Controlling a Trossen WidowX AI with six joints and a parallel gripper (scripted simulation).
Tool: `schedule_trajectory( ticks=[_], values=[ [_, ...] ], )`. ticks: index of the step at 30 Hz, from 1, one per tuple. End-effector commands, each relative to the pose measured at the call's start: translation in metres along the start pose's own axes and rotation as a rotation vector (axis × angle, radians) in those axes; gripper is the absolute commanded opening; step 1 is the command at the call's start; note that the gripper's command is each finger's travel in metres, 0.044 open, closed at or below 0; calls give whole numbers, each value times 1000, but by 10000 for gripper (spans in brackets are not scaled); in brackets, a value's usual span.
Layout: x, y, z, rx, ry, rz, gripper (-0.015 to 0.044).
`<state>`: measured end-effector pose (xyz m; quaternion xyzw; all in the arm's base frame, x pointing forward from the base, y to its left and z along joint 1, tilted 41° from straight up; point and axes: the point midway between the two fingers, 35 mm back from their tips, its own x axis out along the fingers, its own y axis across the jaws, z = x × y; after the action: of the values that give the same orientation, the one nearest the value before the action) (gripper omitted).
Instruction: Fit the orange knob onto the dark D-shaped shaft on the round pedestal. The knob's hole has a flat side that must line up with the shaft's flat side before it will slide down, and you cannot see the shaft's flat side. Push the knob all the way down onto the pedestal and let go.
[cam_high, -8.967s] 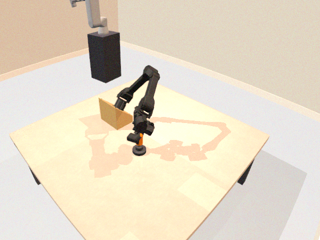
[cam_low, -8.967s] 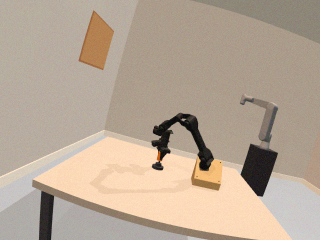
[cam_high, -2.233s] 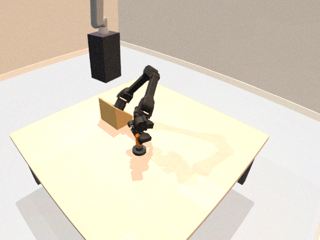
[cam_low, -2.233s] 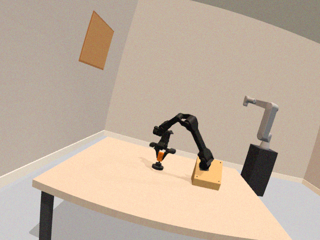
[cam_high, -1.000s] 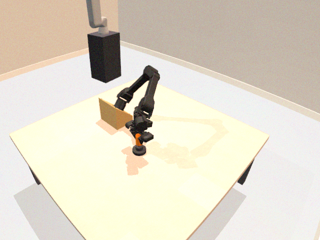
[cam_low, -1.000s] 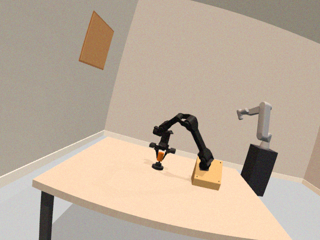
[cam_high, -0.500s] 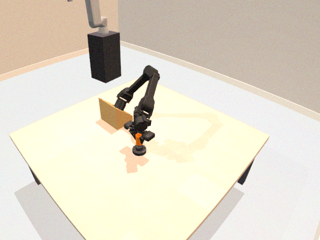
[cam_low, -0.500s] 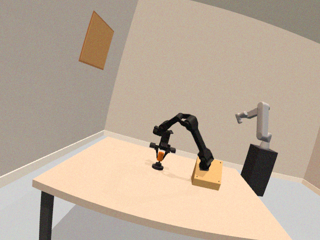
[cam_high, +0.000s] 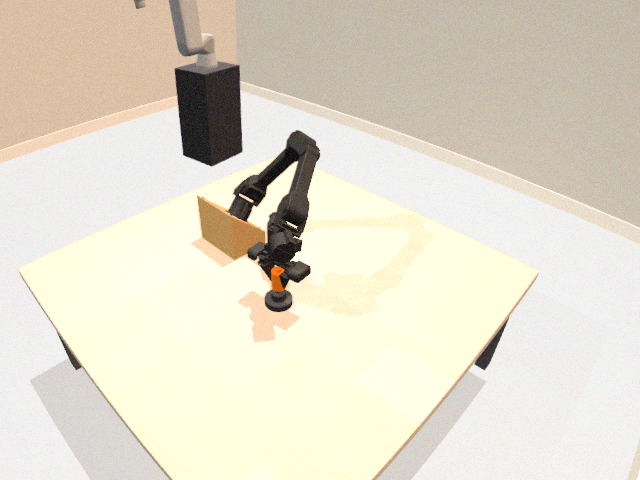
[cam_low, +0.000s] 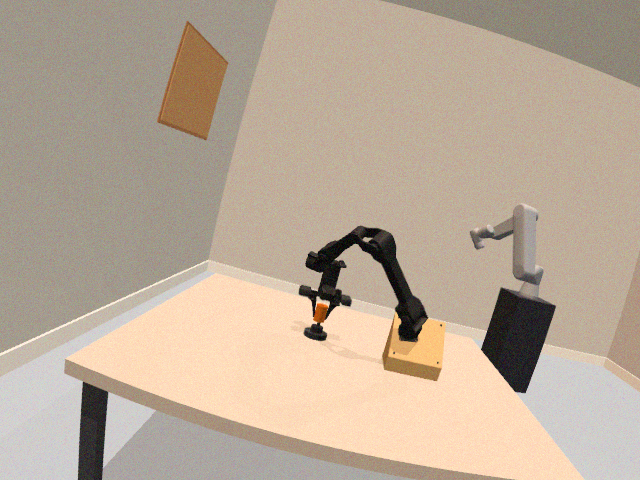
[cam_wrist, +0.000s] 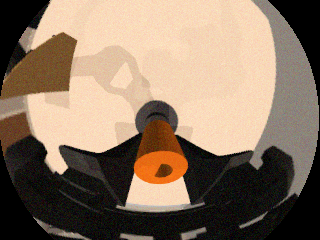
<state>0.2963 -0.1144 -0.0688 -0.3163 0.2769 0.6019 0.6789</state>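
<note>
The orange knob (cam_high: 277, 280) (cam_low: 321, 313) (cam_wrist: 160, 145) is held between the fingers of my gripper (cam_high: 279, 281) (cam_low: 322, 315) (cam_wrist: 158, 137), which is shut on it. The knob is over the round dark pedestal (cam_high: 278, 303) (cam_low: 315, 334) (cam_wrist: 144, 120) and looks nearly upright. In the exterior view a short dark part shows between the knob's lower end and the pedestal's base, so the knob is not down on the base. The wrist view shows a dark opening in the knob's near end face. The shaft's flat side is hidden.
The arm's base stands on a yellow-brown box (cam_high: 222, 232) (cam_low: 413, 373) (cam_wrist: 47, 67) on the table (cam_high: 289, 403) (cam_low: 232, 372). A grey arm (cam_high: 187, 25) (cam_low: 524, 240) stands on a black block (cam_high: 209, 113) (cam_low: 518, 335) beyond the table.
</note>
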Motion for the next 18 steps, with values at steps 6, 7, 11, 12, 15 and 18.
schedule_trajectory(
  ticks=[6, 7, 11, 12, 15, 18],
  values=[
    [2, 1, 0, -5, 1, 1, 0],
    [1, 1, 0, -5, 1, 1, 0],
    [2, 0, 0, -5, 1, 1, 0],
    [2, 0, 0, -5, 1, 1, 0],
    [2, 0, 0, -5, 1, 1, 0],
    [2, 0, 0, -5, 1, 1, 0]
  ],
)
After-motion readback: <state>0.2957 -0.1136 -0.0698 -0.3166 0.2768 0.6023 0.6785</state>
